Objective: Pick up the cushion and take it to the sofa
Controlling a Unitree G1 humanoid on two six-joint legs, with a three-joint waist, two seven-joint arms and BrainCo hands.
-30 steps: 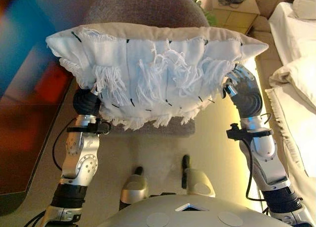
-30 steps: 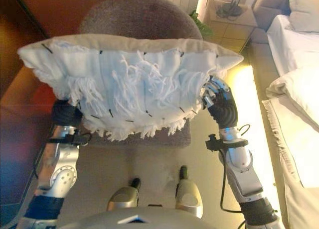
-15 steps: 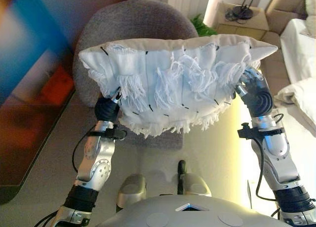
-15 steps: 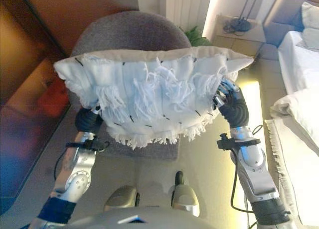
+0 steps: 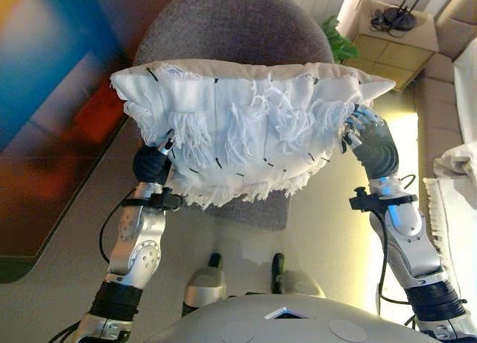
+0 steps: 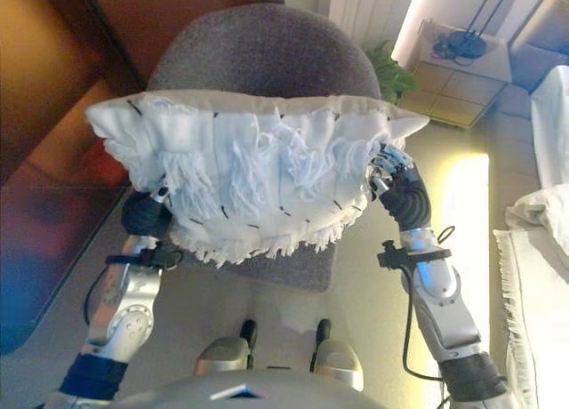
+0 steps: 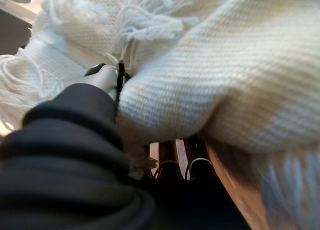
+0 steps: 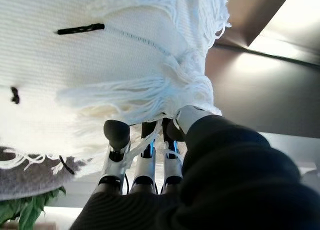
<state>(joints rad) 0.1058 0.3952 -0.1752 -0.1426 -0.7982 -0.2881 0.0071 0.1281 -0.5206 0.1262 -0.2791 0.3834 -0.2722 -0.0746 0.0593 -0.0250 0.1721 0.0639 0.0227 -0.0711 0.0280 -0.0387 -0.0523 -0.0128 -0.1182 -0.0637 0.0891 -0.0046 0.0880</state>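
The white fringed cushion [image 5: 246,134] is held up in the air between my two hands, in front of a grey chair. My left hand [image 5: 151,164] grips its lower left edge and is mostly in plain view; the left wrist view shows the hand [image 7: 75,120] pressed into the knitted cover [image 7: 225,65]. My right hand [image 5: 369,138] presses on the cushion's right end. In the right wrist view its fingers [image 8: 116,135] stand straight against the fringe [image 8: 150,90], with the thumb beside them.
A round grey chair [image 5: 238,30] stands right behind and below the cushion. A wooden side table [image 5: 395,41] with dark cables and a green plant [image 5: 337,45] are at the back right. White bedding [image 5: 458,164] lies at the right edge. A dark glossy panel [image 5: 45,134] runs along the left.
The whole view has shifted: the bedding has slid towards the right edge and more of the chair shows. The cushion stays held between both hands in the same way.
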